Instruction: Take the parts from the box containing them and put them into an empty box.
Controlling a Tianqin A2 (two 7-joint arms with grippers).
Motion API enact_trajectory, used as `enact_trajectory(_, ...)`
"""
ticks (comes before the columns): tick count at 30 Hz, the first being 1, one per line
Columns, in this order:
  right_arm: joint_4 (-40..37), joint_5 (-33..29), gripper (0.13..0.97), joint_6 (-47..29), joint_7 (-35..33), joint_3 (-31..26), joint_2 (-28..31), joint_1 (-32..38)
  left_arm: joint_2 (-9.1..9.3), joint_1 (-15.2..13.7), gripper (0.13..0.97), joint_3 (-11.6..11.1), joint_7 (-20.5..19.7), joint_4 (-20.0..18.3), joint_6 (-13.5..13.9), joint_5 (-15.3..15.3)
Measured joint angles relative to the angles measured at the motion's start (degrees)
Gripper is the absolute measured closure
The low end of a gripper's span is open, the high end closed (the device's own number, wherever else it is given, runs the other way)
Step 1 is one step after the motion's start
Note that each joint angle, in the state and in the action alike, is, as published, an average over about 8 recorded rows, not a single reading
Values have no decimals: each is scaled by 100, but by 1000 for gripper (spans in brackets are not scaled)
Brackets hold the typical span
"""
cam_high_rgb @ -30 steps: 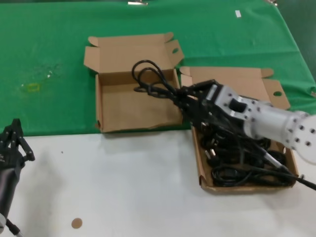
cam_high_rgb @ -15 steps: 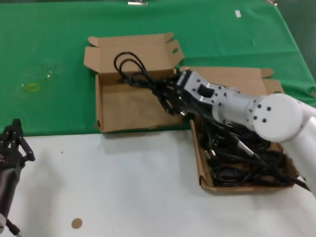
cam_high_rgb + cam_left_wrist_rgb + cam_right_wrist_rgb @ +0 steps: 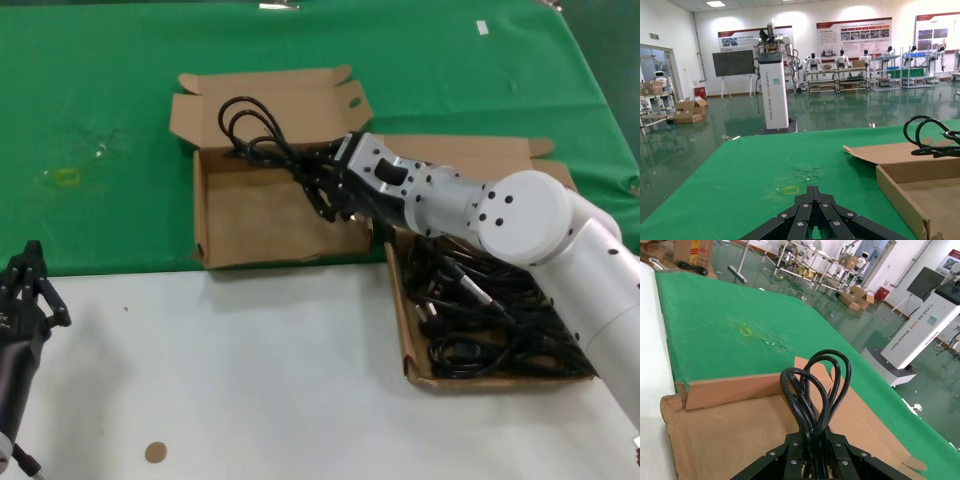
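Observation:
My right gripper (image 3: 315,180) is shut on a coiled black power cord (image 3: 248,125) and holds it over the rear half of the empty box (image 3: 250,225), the left one, which has an oval hole in its lid ear. In the right wrist view the cord's loops (image 3: 816,385) stick up from the shut gripper (image 3: 815,437) above the bare box floor (image 3: 725,440). The box containing the parts (image 3: 470,155) lies to the right, with several black cords (image 3: 500,320) in it; my right arm hides part of it. My left gripper (image 3: 30,290) is shut and empty at the near left (image 3: 812,192).
A green cloth (image 3: 100,120) covers the far part of the table; the near part is white (image 3: 250,380). A small brown round spot (image 3: 155,452) lies near the front edge. The empty box's wall (image 3: 900,192) and the held cord's loops (image 3: 925,135) show in the left wrist view.
My right gripper has carried the cord to the left and farther back, from beside the full box to over the empty box. The left arm has not moved.

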Motion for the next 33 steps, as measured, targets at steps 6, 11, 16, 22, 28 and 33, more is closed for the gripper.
enact_trajectory(6, -58, 40, 880, -1, -65, -21, -37, 8, 0, 0, 953, 0, 0, 0, 0, 0)
enact_trajectory(11, -101, 39, 878, 9, -87, -29, -47, 20, 0, 0, 953, 0, 0, 0, 0, 0)
enact_trajectory(16, -140, 21, 840, 24, -88, -30, -50, 29, 0, 0, 953, 0, 0, 0, 0, 0)
enact_trajectory(22, -147, -29, 785, 47, -46, -20, -60, 31, 0, 0, 953, 0, 0, 0, 0, 0)
enact_trajectory(28, -65, -105, 676, 56, 62, 11, -59, 10, 0, 0, 953, 0, 0, 0, 0, 0)
enact_trajectory(33, 7, -143, 579, 47, 133, 32, -50, -18, 0, 0, 953, 0, 0, 0, 0, 0)
